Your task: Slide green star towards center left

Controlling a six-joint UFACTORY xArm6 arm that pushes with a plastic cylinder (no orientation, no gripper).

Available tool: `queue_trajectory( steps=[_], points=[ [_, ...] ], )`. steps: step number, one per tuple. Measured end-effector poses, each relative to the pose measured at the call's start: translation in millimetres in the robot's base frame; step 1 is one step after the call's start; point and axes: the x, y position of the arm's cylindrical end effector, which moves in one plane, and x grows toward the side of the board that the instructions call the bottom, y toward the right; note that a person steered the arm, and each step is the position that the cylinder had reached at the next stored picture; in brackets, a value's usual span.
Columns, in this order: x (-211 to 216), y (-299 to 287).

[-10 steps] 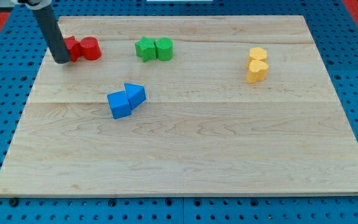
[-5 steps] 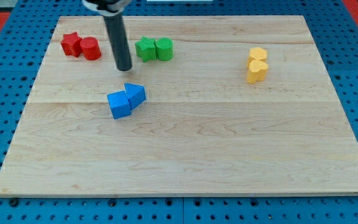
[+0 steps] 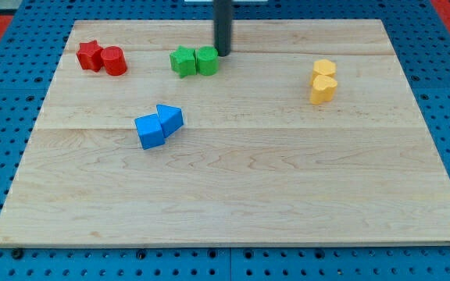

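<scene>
The green star point(image 3: 182, 61) lies near the view's top, left of centre, on the wooden board point(image 3: 233, 195). A green cylinder point(image 3: 206, 61) touches its right side. My tip point(image 3: 223, 53) is just to the upper right of the green cylinder, close to it, and to the right of the star. The dark rod rises from there out of the view's top.
A red star point(image 3: 90, 55) and red cylinder point(image 3: 114, 61) sit at the top left. A blue cube point(image 3: 149, 131) and blue triangle point(image 3: 170, 118) sit left of centre. Two yellow blocks point(image 3: 323, 81) stand at the right.
My tip has moved from beside the red blocks at the top left, rightward past the green pair, to the upper right of the green cylinder. No block has moved.
</scene>
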Motion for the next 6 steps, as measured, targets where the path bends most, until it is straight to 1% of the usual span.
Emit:
queue_trajectory(
  steps=[1, 2, 3, 4, 6],
  points=[
    [31.6, -69.6],
    [50.4, -80.8],
    [44.3, -62.5],
    [55.4, -71.1],
    [67.8, -56.7]
  ],
)
